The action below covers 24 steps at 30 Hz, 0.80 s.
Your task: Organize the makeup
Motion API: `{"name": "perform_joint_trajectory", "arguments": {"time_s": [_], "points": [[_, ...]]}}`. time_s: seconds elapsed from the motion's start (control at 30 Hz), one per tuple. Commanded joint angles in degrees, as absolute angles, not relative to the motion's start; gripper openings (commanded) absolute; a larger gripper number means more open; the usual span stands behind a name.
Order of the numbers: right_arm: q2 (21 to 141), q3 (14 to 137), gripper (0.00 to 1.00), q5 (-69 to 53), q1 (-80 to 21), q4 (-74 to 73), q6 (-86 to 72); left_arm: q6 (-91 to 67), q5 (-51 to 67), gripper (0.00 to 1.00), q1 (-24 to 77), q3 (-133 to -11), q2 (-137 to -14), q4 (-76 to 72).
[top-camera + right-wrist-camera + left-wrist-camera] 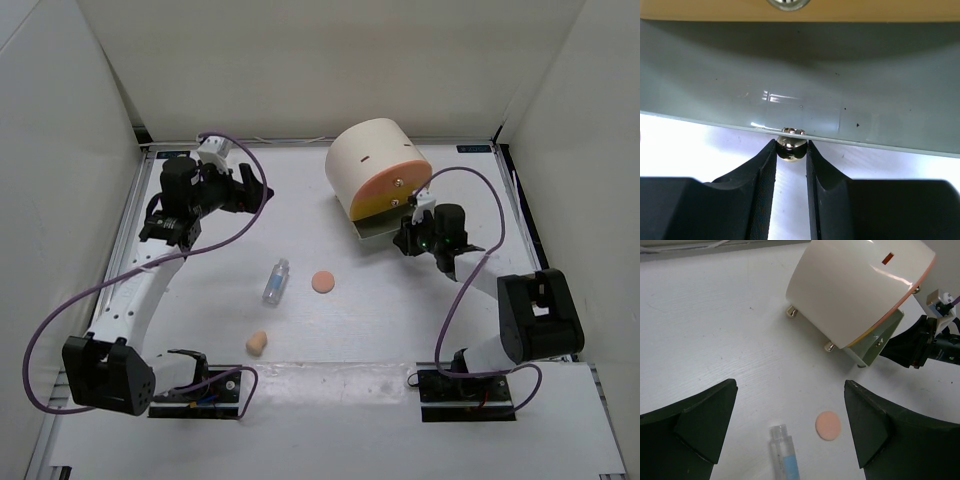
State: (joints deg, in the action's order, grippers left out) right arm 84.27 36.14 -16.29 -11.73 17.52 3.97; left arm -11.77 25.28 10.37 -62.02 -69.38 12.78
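Right gripper [791,145]: clamping on a small gold knob [791,151] at the lip of a grey-green drawer [800,85], fingers pressing it from both sides. Drawer projecting from the foot of the cream cylinder box [372,165], directly ahead of this gripper.

Left gripper [790,405]: hanging above the white table [360,320], jaws spread wide, gripping nothing.

Clear little bottle [784,460] and peach round puff [828,425]: lying flat on the table ahead of the left gripper, showing between its fingers in the wrist view, side by side without touching.

Beige egg sponge [257,343]: resting farther toward the arm bases, apart from both grippers.

Plain white walls [300,60]: enclosing the table on three sides, rising well behind both grippers.
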Motion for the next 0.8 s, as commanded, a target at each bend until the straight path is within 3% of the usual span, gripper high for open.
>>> {"name": "perform_joint_trajectory", "arguments": {"time_s": [0.0, 0.77], "points": [[81.6, 36.5, 0.15, -13.2, -13.7, 12.1, 2.4, -15.1, 22.5, 0.98, 11.2, -61.0, -66.6, 16.0], [80.5, 36.4, 0.20, -3.1, -20.7, -5.6, -6.0, -19.2, 14.1, 0.98, 13.0, -57.8, -60.1, 28.1]]}}
